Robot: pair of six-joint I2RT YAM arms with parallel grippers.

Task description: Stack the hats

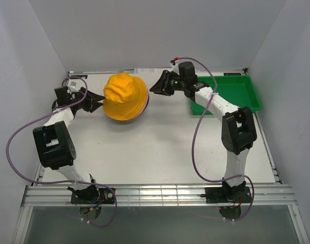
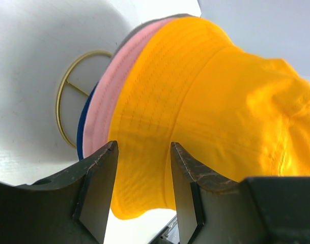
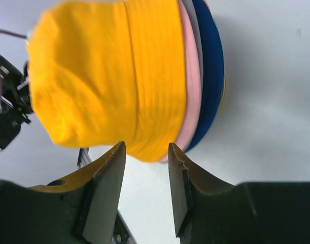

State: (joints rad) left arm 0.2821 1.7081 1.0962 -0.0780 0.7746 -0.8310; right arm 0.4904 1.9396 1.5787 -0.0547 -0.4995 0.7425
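We judge a snag the main risk: both grippers sit close against the hats, stacked left of the middle, near the table's far edge. A fingertip catching a floppy brim could drag the yellow hat askew or tip the pile. The left gripper has its jaws spread, and the yellow brim hangs just beyond the tips, perhaps brushing them. The right gripper, jaws likewise apart and empty, is just beside the pile's other side.

Yellow hat hides most of lower hats; ring seemingly half-covered
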